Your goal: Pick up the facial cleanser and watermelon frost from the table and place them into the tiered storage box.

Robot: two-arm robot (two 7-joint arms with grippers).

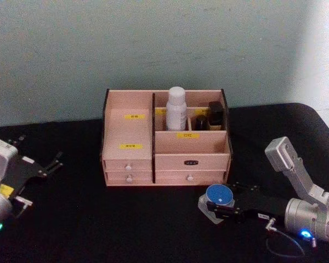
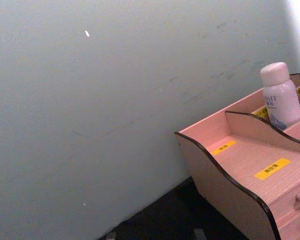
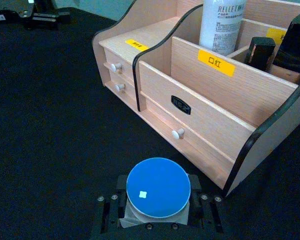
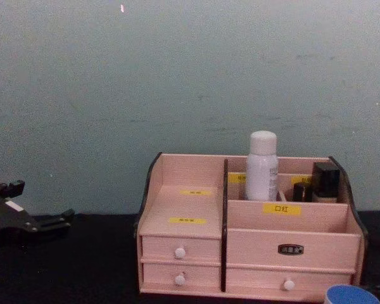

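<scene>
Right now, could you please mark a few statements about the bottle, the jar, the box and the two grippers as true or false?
1. The white bottle stands upright in a rear compartment of the box. True.
2. The blue-lidded jar sits in the box's front compartment. False: it is in front of the box, between the fingers of the right gripper.
3. The box's drawers are pulled open. False: all the drawers look shut.
4. The left gripper is off to the left of the box, open and holding nothing. True.
5. Small dark bottles stand in the compartments to the right of the white bottle. True.
</scene>
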